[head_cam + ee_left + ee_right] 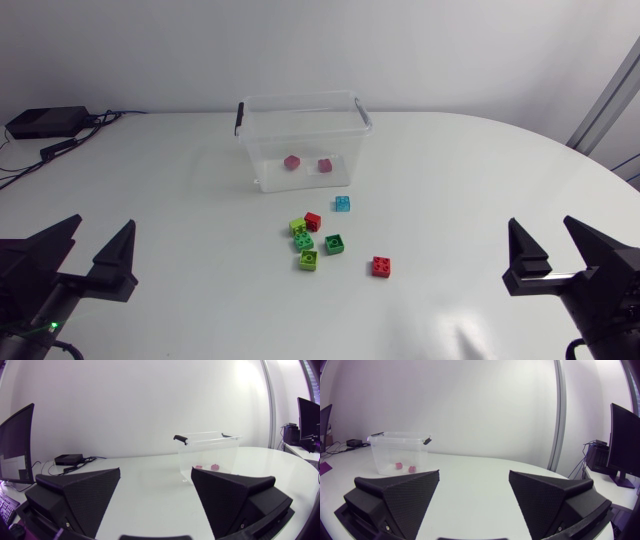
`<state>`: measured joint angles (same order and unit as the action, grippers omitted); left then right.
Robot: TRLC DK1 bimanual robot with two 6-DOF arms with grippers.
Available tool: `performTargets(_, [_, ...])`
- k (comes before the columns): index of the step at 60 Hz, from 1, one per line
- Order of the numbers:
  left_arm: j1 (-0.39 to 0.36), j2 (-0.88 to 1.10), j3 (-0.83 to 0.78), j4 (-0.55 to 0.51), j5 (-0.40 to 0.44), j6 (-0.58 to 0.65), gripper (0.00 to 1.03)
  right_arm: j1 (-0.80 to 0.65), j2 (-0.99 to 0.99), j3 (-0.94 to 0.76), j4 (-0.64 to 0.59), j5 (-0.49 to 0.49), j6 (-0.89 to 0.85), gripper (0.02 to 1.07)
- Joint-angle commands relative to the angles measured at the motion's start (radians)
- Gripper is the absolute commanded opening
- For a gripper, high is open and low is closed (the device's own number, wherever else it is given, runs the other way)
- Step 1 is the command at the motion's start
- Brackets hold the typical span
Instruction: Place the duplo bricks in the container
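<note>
Bricks cluster at the table's middle, before the container. Left gripper and right gripper gape empty; the outlying red brick lies nearer the right.

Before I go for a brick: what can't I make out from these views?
Loose bricks: neither wrist view shows them, likely behind the left tool and right tool fingers.
Green bricks cluster: head view, too small to tell whether they touch.
Two pink bricks inside the container: too small in every view to tell which way up.
</note>
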<state>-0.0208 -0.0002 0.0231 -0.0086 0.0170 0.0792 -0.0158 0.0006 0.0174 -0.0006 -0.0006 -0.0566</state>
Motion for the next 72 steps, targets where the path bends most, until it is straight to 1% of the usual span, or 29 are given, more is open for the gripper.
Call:
performTargets(1, [0.004,-0.012,-0.022,0.004,-0.006,-0.001,0.99,-0.006,-0.005,-0.017,-0.007,-0.004,-0.014,1.03])
performTargets(13, [0.002,-0.012,-0.022,0.004,-0.006,-0.001,0.99,0.0,-0.005,-0.017,-0.007,-0.006,-0.014,1.03])
performTargets(27, [-0.016,-0.012,-0.02,-0.004,-0.006,-0.016,0.99,0.048,-0.005,-0.017,-0.009,-0.006,-0.008,1.02])
performTargets(33, [-0.014,-0.015,-0.011,-0.002,-0.006,-0.012,0.96,0.053,-0.007,-0.017,-0.009,-0.004,-0.015,1.03])
performTargets(39, [-0.011,-0.009,0.058,-0.065,-0.006,-0.009,0.94,0.042,-0.007,-0.014,-0.009,-0.004,-0.017,1.02])
performTargets(43, [-0.011,0.005,0.095,-0.08,-0.006,-0.009,0.94,0.037,-0.002,0.001,-0.015,-0.004,-0.019,1.02])
performTargets(45, [-0.011,0.031,0.123,-0.09,-0.006,-0.009,0.94,0.04,0.01,0.026,-0.035,-0.006,-0.017,1.02])
performTargets(50, [-0.013,0.132,0.189,-0.094,-0.006,-0.009,0.94,0.047,0.07,0.062,-0.035,-0.006,-0.017,1.02])
performTargets(58, [-0.021,0.304,0.299,-0.111,-0.005,-0.016,0.94,0.057,0.253,0.167,-0.035,-0.021,-0.017,1.02])
performTargets(63, [-0.041,0.39,0.353,-0.12,-0.005,-0.024,0.94,0.057,0.334,0.219,-0.039,-0.022,-0.017,1.02])
performTargets(69, [-0.07,0.523,0.44,-0.162,-0.003,-0.029,0.94,0.06,0.395,0.273,-0.064,-0.05,-0.017,1.02])
performTargets(72, [-0.084,0.626,0.518,-0.214,-0.002,-0.03,0.94,0.065,0.44,0.303,-0.075,-0.068,-0.017,1.02])
